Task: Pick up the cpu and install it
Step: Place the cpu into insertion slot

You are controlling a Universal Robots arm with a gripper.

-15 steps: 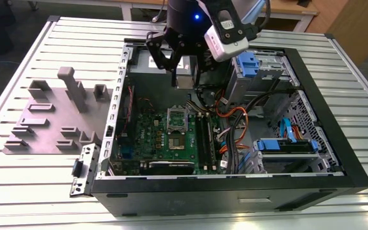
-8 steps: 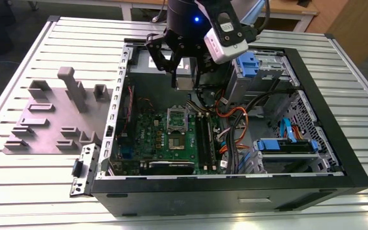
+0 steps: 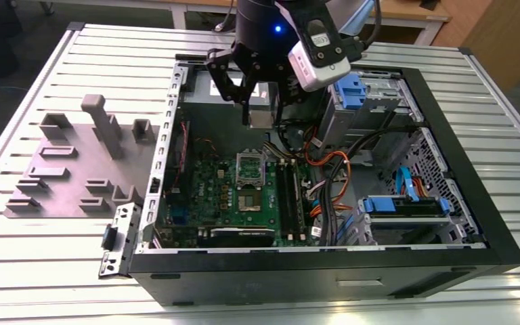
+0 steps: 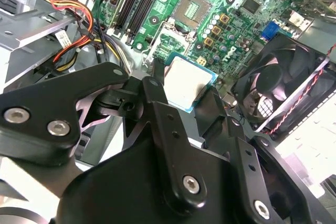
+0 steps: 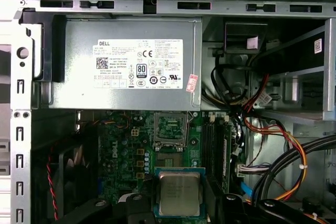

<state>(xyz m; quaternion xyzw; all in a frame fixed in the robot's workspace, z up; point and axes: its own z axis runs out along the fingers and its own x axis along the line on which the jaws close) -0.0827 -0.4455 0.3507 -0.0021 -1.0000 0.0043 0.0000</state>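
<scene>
The gripper is clenched on the cpu. The chip is pinched by two opposite edges between the black fingers, with its silvery top left uncovered. It is held in the air over the open computer case, clear of the green motherboard and not touching it. In the exterior view the socket lies on the board below the chip and nearer the camera. A black fan is seen beside the board in the second wrist view. The grey power supply sits at the case's far end, and orange and black cables run beside the board. The case rests on a slatted table, with a grey fixture block at the exterior view's left.
</scene>
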